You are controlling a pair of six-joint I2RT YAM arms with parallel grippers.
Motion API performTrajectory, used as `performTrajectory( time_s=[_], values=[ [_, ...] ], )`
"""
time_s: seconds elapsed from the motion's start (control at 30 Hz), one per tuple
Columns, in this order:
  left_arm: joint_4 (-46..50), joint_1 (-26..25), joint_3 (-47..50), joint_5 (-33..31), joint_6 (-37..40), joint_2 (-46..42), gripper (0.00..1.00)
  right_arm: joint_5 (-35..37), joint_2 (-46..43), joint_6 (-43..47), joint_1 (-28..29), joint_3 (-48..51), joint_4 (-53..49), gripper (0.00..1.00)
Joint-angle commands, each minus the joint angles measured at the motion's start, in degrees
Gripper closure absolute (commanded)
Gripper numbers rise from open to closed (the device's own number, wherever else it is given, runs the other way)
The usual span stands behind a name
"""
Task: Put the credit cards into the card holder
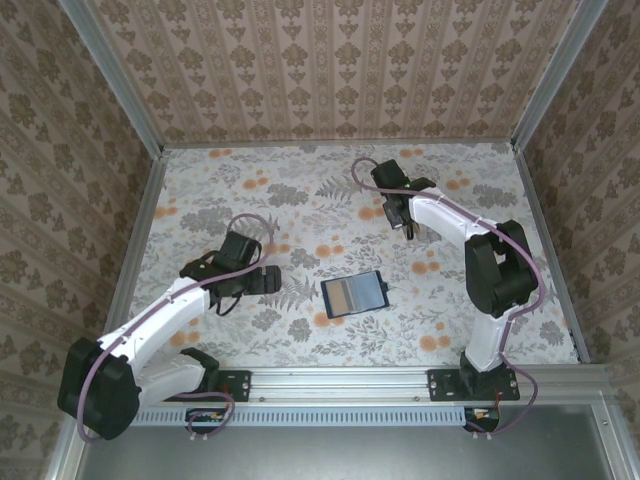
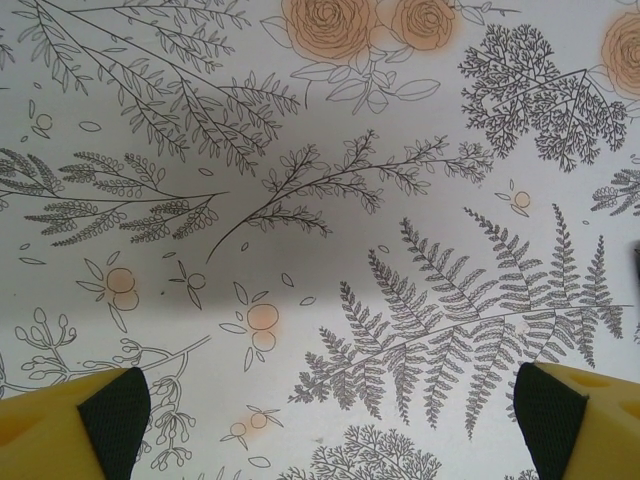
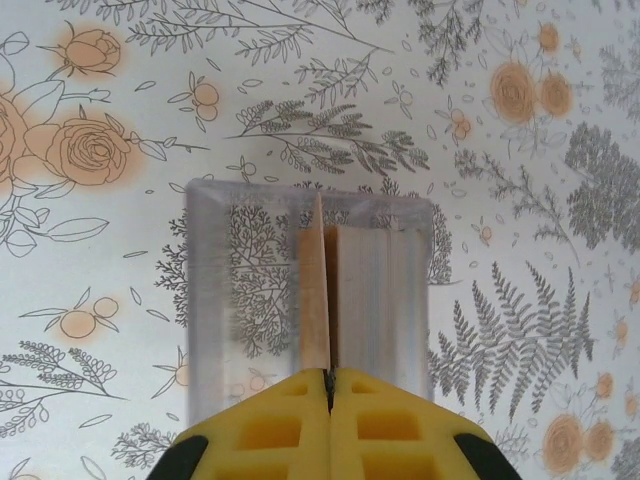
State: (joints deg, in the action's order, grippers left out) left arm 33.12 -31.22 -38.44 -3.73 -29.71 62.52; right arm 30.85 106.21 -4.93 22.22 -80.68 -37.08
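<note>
Left tool [image 1: 268,278] [image 2: 330,402]: held wide apart over the bare surface [image 1: 250,180], at 9 o'clock of the holder.
Right tool [image 1: 410,228] [image 3: 328,375]: clamped on a thin card [image 3: 315,290] seen edge-on, at 1 o'clock of the holder.
Holder [image 1: 355,295]: laid open, mid-surface.

Your light is bright and diffuse; a soft grey shadow crosses the table [image 2: 420,150] under the left wrist, and the right gripper [image 3: 328,375] looks slightly blurred.

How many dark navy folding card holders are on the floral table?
1. The dark navy folding card holder lies flat, tan face up, near the middle of the floral-patterned table, toward its front edge.
</note>
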Motion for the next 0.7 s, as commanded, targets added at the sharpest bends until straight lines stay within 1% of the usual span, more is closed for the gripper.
performTrajectory(
  time_s=[0.0, 0.1, 0.17, 0.27, 0.4, 0.43, 0.53, 0.67],
  values=[
    [1.67, -0.59, -0.94, -0.64, 0.97, 0.5, 0.03, -0.21, -2.76, -1.27, -0.16, -0.14, -2.82, 1.0],
    [0.92, -0.67, -0.5, -0.47, 0.76, 0.48, 0.03, -2.1, -5.02, -2.85, -0.33, 0.32, -2.86, 1.0],
    [0.95, -0.68, -1.07, 0.94, 1.06, 0.75, 0.03, -3.85, -7.61, -4.25, -0.42, 1.45, -2.05, 1.0],
    [-0.63, -1.64, -1.28, 3.75, 1.64, 0.52, 0.03, -8.59, -12.7, -7.47, -1.02, 3.88, -0.22, 1.0],
    [-9.73, -6.21, 3.2, 13.23, 3.29, -1.4, 0.08, -17.23, -22.24, -9.63, -1.05, 12.48, 5.95, 1.0],
    [-10.72, -7.35, 3.89, 14.05, 3.21, -1.7, 0.08, -19.84, -24.88, -9.32, -1.12, 14.8, 8.64, 1.0],
    [-12.11, -11.21, 5.28, 14.15, 3.21, -2.53, 0.09, -26.67, -32.78, -10.78, -1.12, 20.97, 10.55, 1.0],
    [-14.64, -13.84, 5.37, 15.82, 3.58, -2.28, 0.1, -38.11, -41.04, -14.97, -1.1, 30.78, 16.3, 1.0]
  ],
)
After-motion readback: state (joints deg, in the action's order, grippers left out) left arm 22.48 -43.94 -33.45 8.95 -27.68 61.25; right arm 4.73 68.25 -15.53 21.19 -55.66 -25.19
